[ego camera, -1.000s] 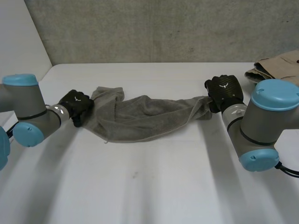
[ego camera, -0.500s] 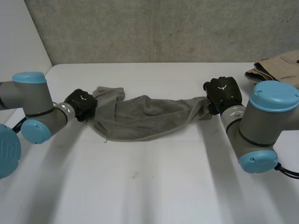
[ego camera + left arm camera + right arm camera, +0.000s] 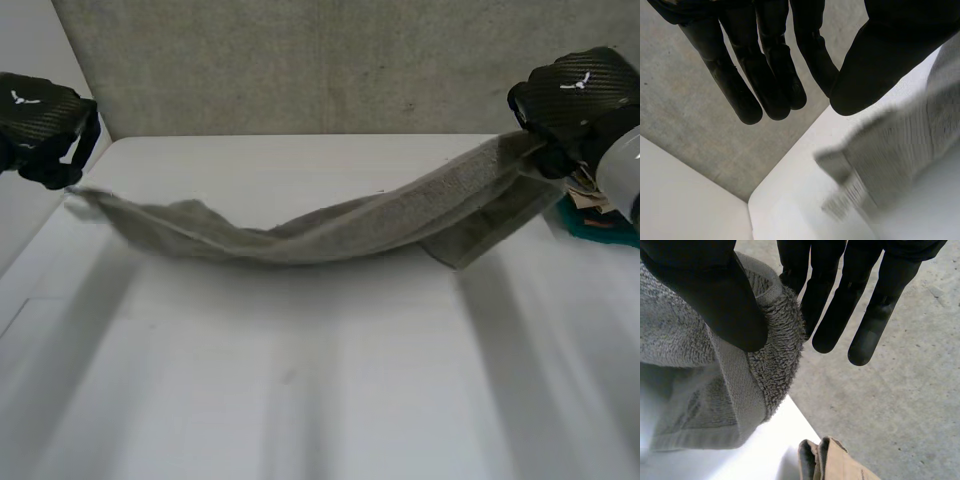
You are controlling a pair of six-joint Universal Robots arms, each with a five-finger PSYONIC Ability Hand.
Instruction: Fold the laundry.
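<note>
Towel (image 3: 330,230) lifted: right robot hand (image 3: 575,95) pinches one end, left robot hand (image 3: 40,120) open above the other.

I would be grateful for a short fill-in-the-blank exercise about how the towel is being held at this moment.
1. The right robot hand pinches the towel between its fingers and its ___.
2. The towel sags nearest the white table at its ___.
3. The towel, whose other end is up by the left robot hand, is ___ in colour.

Missing words: thumb; middle; grey.
</note>
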